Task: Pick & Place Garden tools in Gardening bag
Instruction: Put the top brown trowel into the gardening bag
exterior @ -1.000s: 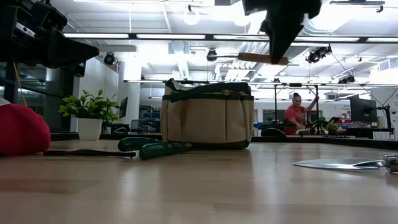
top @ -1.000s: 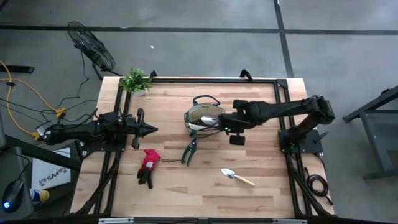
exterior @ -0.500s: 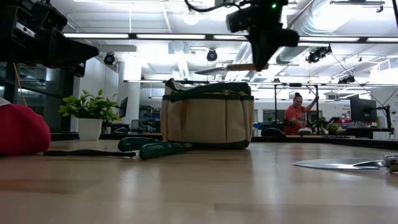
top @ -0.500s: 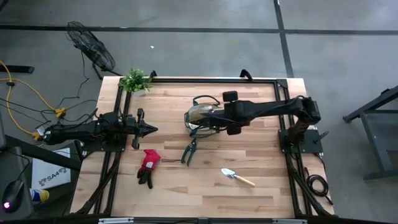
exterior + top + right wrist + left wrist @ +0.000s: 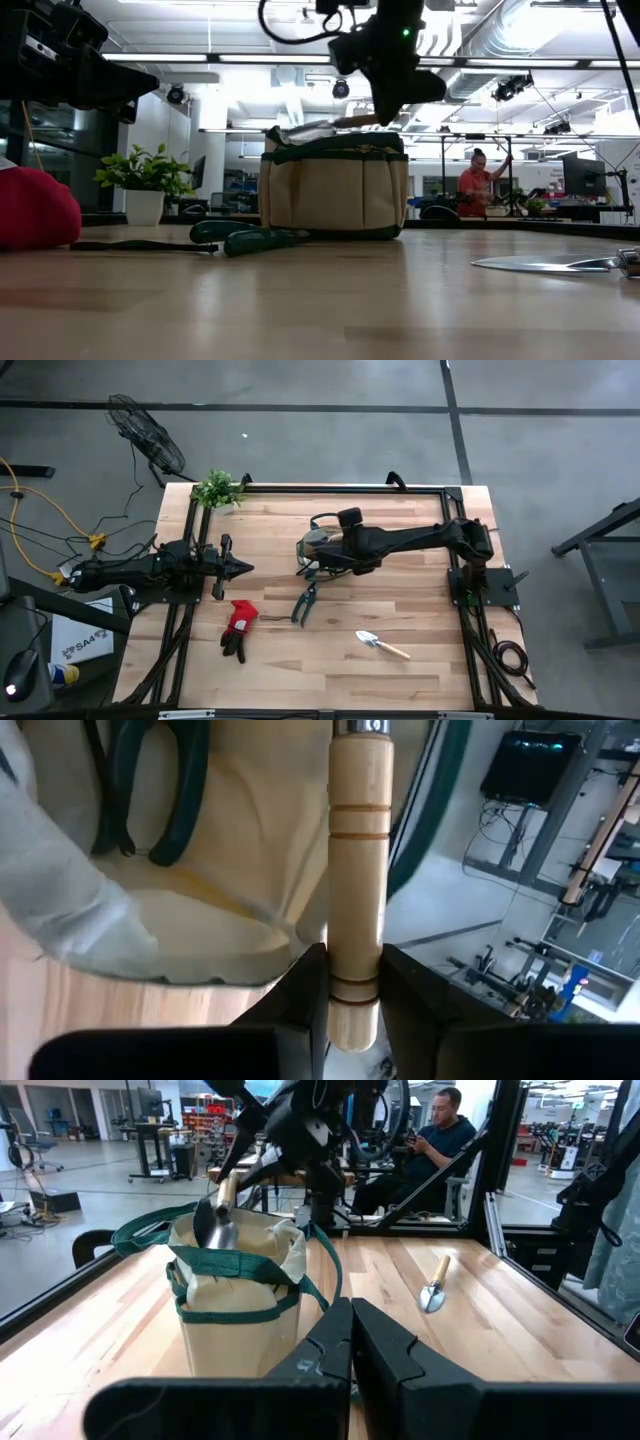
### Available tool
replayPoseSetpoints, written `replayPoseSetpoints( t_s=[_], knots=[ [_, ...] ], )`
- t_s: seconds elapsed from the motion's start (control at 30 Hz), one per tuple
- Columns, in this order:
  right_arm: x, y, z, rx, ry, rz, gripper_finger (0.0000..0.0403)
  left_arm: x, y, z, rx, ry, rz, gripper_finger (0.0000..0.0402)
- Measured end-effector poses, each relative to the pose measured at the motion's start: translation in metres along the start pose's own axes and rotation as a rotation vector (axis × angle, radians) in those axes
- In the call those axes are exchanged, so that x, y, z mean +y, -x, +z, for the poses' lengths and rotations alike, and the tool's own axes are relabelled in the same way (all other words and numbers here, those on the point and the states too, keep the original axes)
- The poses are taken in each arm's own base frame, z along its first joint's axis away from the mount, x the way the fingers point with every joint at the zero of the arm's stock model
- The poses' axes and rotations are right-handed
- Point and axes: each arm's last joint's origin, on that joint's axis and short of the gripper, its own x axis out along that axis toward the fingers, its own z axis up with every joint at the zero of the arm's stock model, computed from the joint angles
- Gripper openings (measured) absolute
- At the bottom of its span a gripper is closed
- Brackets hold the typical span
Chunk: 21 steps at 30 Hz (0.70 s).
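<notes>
The tan gardening bag (image 5: 322, 550) with green trim stands upright mid-table. My right gripper (image 5: 376, 116) hangs over its open top, shut on a wooden-handled trowel (image 5: 215, 1220) whose silver blade (image 5: 300, 132) sits at the rim. Green-handled shears (image 5: 150, 790) lie inside the bag. On the table lie other shears (image 5: 304, 601), a red-and-black glove (image 5: 238, 626) and a second trowel (image 5: 381, 645). My left gripper (image 5: 243, 568) waits, shut, at the table's left. My right gripper pinches the trowel's wooden handle (image 5: 356, 935) near its free end between the two fingers (image 5: 308, 982). It comes slanting down from the table's right side, and the handle runs on along the fingers. The trowel is lifted clear and tilted blade-down over the bag's mouth.
A small green plant (image 5: 217, 488) stands at the far left corner. Black frame rails (image 5: 330, 488) run along the table's far edge and sides. Bare wood lies near the front edge. A person (image 5: 473, 183) sits beyond the table.
My right gripper has gone toward the table's left edge and down, from beside the bag to over its open top, rolling as it went. The trowel has tipped from level to blade-down and now reaches the bag's rim.
</notes>
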Motion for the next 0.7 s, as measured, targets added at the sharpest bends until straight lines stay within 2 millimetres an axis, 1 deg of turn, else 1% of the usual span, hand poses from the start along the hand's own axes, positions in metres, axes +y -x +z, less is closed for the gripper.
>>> replayPoseSetpoints(
  t_s=[0.23,0.43,0.6,0.7],
  knots=[
    [0.002,-0.001,0.003,-0.006,0.047,0.000,0.0064,0.000,0.000,0.000,0.000,0.000,0.000,0.0001],
    [0.003,-0.001,0.003,-0.021,0.109,0.057,0.0064,0.000,0.000,0.000,0.000,0.000,0.000,0.0001],
    [0.009,-0.007,0.009,-0.025,0.149,0.093,0.0064,0.000,0.000,0.000,0.000,0.000,0.000,0.0001],
    [0.010,-0.010,0.013,-0.041,0.138,0.105,0.0064,0.000,0.000,0.000,0.000,0.000,0.000,0.0001]
  ],
)
